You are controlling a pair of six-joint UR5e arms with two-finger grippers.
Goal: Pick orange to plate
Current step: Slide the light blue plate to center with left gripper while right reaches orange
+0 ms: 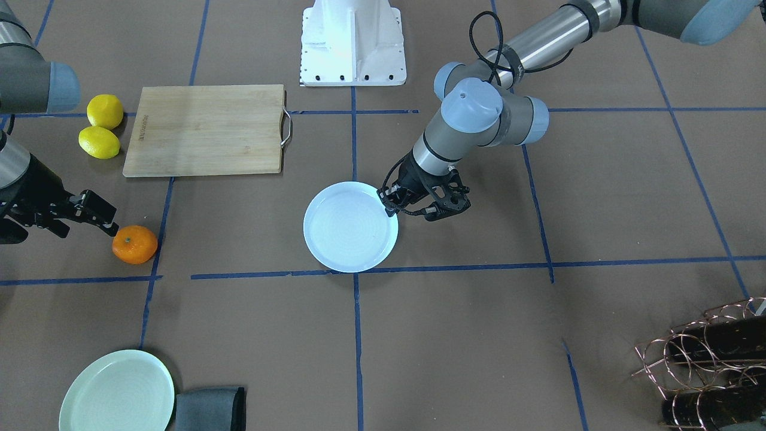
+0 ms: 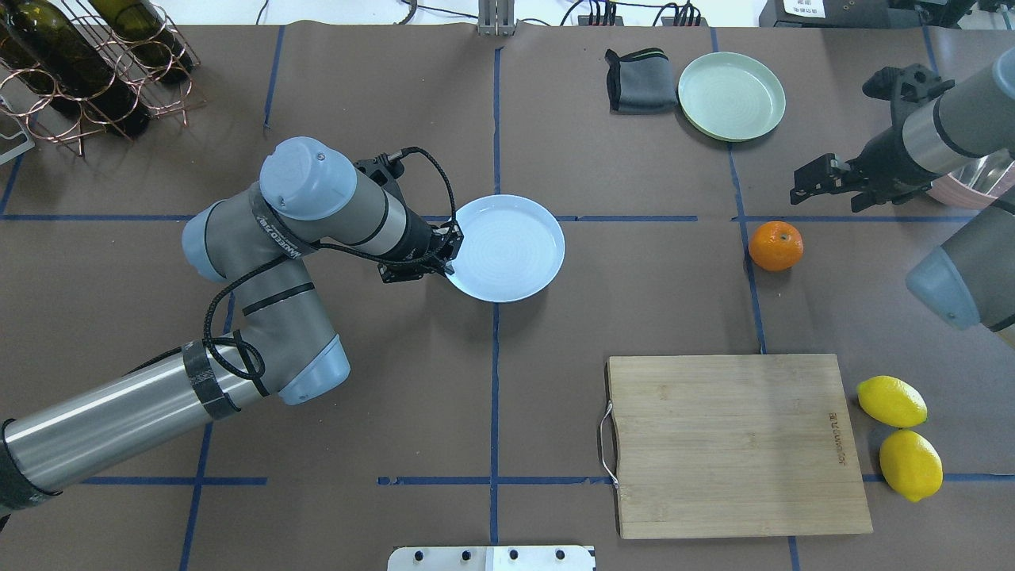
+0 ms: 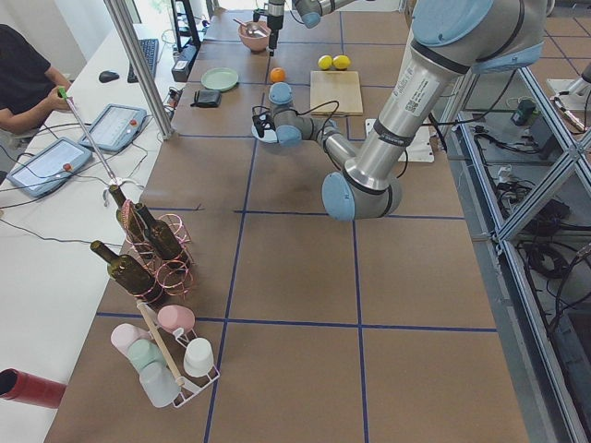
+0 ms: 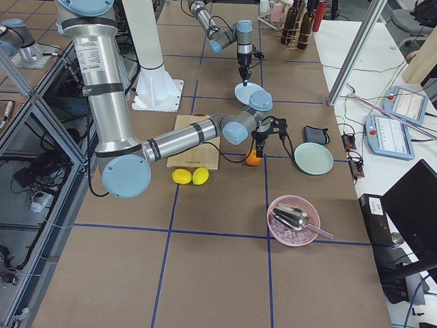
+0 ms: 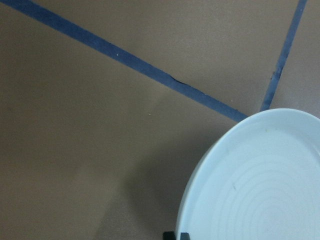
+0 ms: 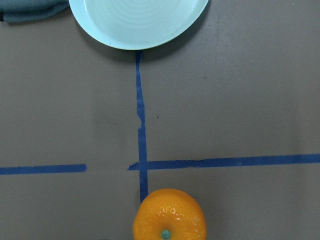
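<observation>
Two arms reach over the brown desk (image 2: 381, 412), which is marked off with blue tape lines. The orange (image 1: 134, 244) sits on the desk toward the robot's right end, just beside a crossing of tape lines, with its green stem dot up. The right claw (image 1: 114, 221) hangs above it, toward the robot's right end. Its fingers stand apart with nothing between them, and the fingertips are still well above the fruit. In the right wrist view the orange lies at the bottom edge, centred.

The plate (image 2: 507, 247), pale bluish-white with faint rings, is held empty just above the middle of the desk, well apart from the orange. The left claw (image 2: 450, 255) is at the plate's rim on the side facing the robot's left end. Its fingers are pressed on the rim, though the left wrist view shows only a dark tip at the plate's edge.

A mint-green plate (image 2: 731, 95) and a folded grey cloth (image 2: 641, 79) lie side by side near the operators' edge. A wooden cutting board (image 2: 733, 444) lies near the robot's edge, and two lemons (image 2: 900, 432) sit just beside it toward the right end. A copper wire rack with dark bottles (image 2: 87, 71) fills the far left corner.
</observation>
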